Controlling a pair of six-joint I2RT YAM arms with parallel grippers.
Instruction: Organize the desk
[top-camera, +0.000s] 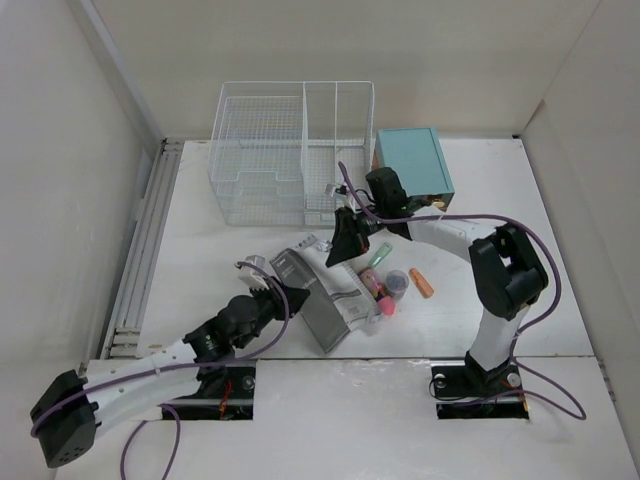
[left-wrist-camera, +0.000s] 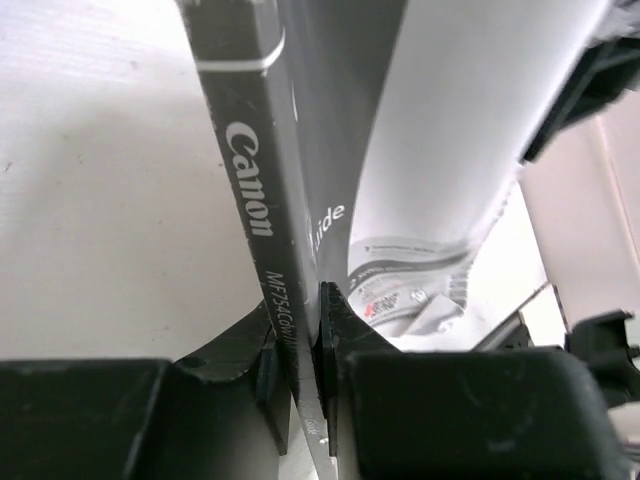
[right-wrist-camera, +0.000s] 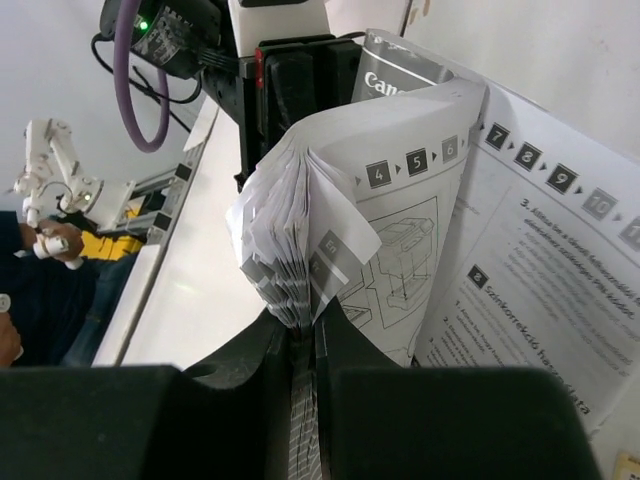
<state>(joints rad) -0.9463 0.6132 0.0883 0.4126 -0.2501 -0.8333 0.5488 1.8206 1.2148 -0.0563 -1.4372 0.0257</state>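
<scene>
— Left gripper (left-wrist-camera: 297, 345), close under the lens: jaws pinching the grey cover of a Canon manual (left-wrist-camera: 262, 200), near the centre of the desk (top-camera: 215, 240).
— Right gripper (right-wrist-camera: 305, 335)?
— Clamped on the manual's fanned pages, near centre.
— Surroundings?
— Wire basket (top-camera: 290, 150) at twelve, teal box (top-camera: 412, 160) at one. Green pen (top-camera: 381, 252), dark jar (top-camera: 397, 284), pink lump (top-camera: 384, 305) and orange piece (top-camera: 422, 284) crowd the manual's three o'clock side.
— Desk?
— White, walled in; long axis runs nine to three.

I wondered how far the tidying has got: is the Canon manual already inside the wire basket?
No, the Canon manual is out over the desk, nearer the arms than the wire basket.
</scene>
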